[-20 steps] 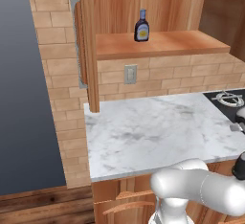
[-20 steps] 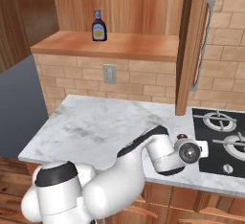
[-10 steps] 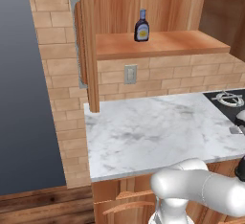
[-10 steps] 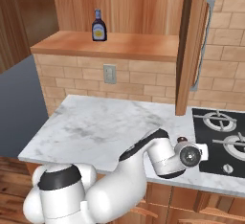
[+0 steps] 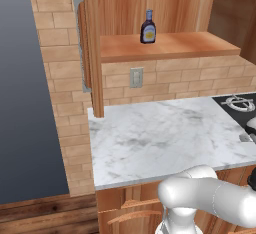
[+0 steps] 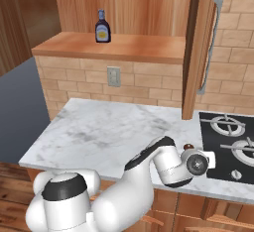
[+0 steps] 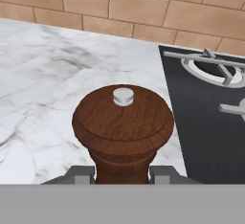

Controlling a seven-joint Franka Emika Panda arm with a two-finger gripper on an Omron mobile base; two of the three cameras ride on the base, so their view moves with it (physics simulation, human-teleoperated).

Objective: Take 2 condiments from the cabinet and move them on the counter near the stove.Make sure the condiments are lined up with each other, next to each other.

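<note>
Gripper (image 7: 122, 174) fingers are closed on the narrow neck of the brown wooden condiment (image 7: 123, 125), held over the counter (image 7: 43, 74) just beside the stove (image 7: 210, 122). It looks rigid, light and top-heavy, so the waist under its bulbous head seems the safest hold. Back on the cabinet (image 5: 165, 45) shelf, well above the stove, the blue-capped bottle (image 5: 148, 27) looks smooth and should be gripped around its body.

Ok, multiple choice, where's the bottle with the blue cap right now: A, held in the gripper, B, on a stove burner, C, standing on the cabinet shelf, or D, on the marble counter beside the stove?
C: the blue-capped bottle stands upright on the cabinet shelf, above the counter, while the gripper is shut on the brown grinder beside the stove.
</note>
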